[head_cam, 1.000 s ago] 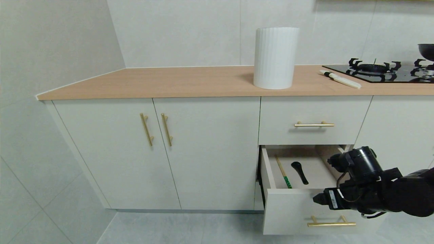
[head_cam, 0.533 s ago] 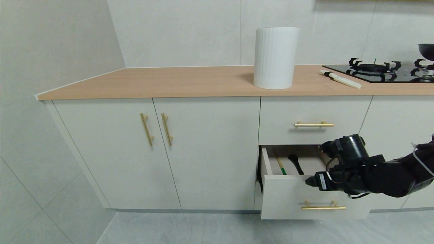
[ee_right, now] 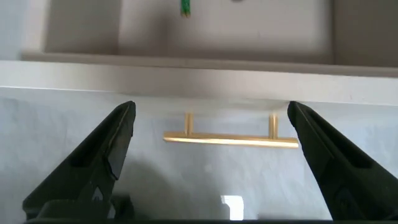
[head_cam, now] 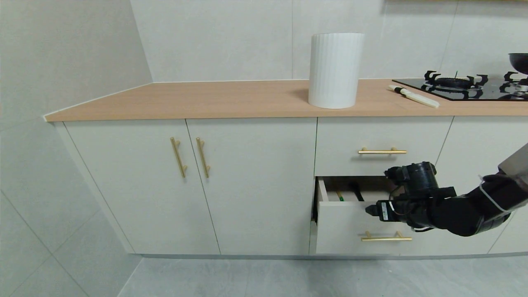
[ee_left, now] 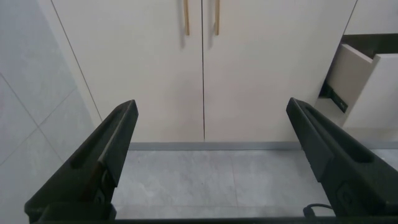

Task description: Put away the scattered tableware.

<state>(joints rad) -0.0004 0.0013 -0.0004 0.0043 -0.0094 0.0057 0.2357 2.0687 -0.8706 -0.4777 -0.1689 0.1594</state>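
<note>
Right wrist view: right gripper (ee_right: 210,115), fingers (ee_right: 99,162) spread and empty, squares up to the brass handle (ee_right: 231,140) of the lower drawer (head_cam: 354,222). Left gripper (ee_left: 211,115), fingers likewise apart, faces the cupboard doors (ee_left: 205,56). The drawer stands slightly open, green-tipped chopsticks (head_cam: 339,196) and a black spoon (head_cam: 357,194) inside. Closing looks to be the step in hand, calling for a straight push on the front. A pale utensil (head_cam: 413,96) lies at the bench's (head_cam: 206,101) right end, beside the hob (head_cam: 466,87).

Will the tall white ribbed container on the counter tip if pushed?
Taller than wide, the white ribbed container probably tips if pushed near its top. Pushed low, it likely slides on the flat countertop. Its ribs may help grip.
</note>
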